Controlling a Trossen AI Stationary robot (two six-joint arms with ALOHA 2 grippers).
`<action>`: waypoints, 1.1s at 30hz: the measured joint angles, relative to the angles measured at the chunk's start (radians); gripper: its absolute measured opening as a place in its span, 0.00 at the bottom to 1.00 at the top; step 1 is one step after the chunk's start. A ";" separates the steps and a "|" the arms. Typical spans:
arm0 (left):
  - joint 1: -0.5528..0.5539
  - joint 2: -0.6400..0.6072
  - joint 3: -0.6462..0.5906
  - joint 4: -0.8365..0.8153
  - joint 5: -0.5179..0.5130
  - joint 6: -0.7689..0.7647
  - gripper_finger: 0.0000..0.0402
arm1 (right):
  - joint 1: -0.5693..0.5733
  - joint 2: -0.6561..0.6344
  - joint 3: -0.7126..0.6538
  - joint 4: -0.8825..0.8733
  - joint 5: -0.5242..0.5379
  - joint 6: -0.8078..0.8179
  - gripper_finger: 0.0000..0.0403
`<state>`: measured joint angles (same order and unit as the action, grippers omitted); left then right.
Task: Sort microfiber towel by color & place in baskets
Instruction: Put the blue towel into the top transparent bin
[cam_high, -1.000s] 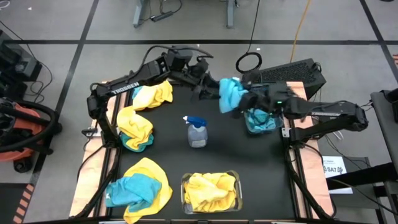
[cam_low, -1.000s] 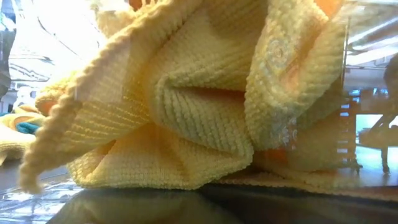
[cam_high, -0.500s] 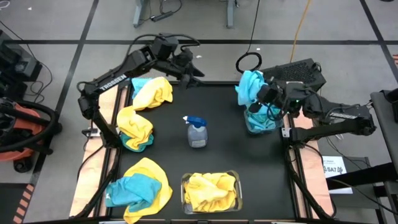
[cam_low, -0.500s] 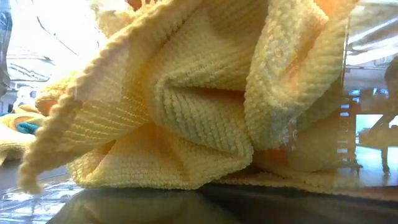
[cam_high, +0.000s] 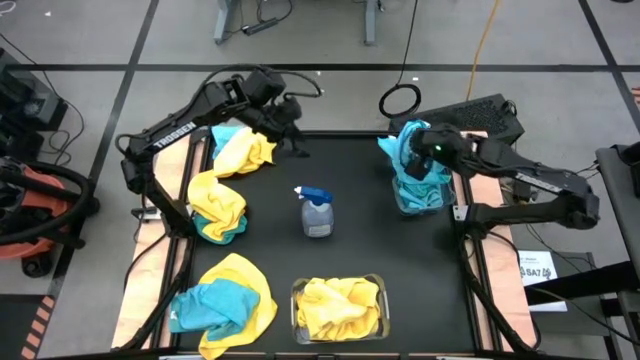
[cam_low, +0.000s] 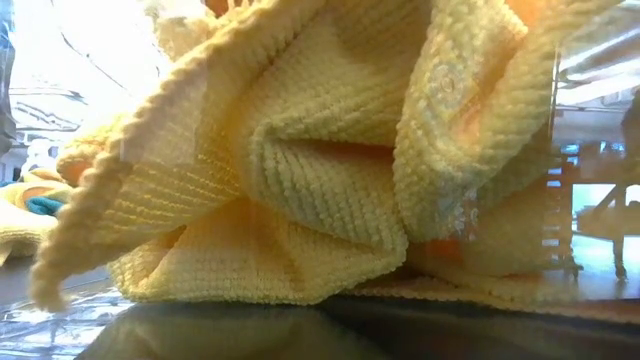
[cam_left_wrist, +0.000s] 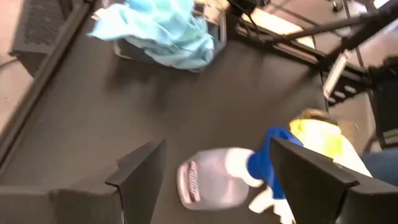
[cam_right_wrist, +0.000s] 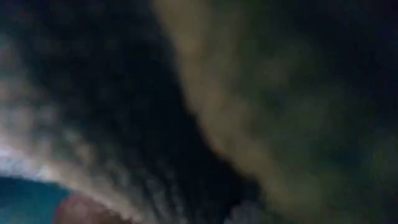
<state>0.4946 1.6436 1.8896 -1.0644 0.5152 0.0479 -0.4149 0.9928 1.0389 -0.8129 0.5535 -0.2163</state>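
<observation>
2 arms | right tool clenched on teal towel over basket | left tool released

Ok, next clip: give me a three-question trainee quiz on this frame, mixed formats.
1. True or false: the right claw is shut on a teal towel above the right-hand basket.
2. Multiple choice: what stands near the middle of the table? A) a spray bottle B) a yellow towel C) a basket
3. Fill in: the near basket holds towels of the colour ____.

Key:
1. True; teal cloth bunches around the shut claw over the basket that already holds teal.
2. A; clear bottle, blue trigger.
3. Yellow.

The left claw is open and empty at the far left, near a yellow towel.
</observation>
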 joint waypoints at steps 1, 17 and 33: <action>-0.007 0.000 0.000 -0.007 0.001 0.006 0.72 | -0.027 0.021 0.000 -0.017 -0.021 0.010 0.01; -0.128 -0.014 0.000 -0.055 0.003 0.010 0.71 | -0.373 0.395 0.000 -0.126 -0.321 0.179 0.01; -0.205 -0.177 0.000 -0.103 -0.074 -0.053 0.71 | -0.442 0.635 -0.126 -0.004 -0.449 0.169 0.01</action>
<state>0.2900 1.4663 1.8896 -1.1671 0.4411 -0.0055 -0.8566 1.6278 0.9130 -0.8171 0.1040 -0.0471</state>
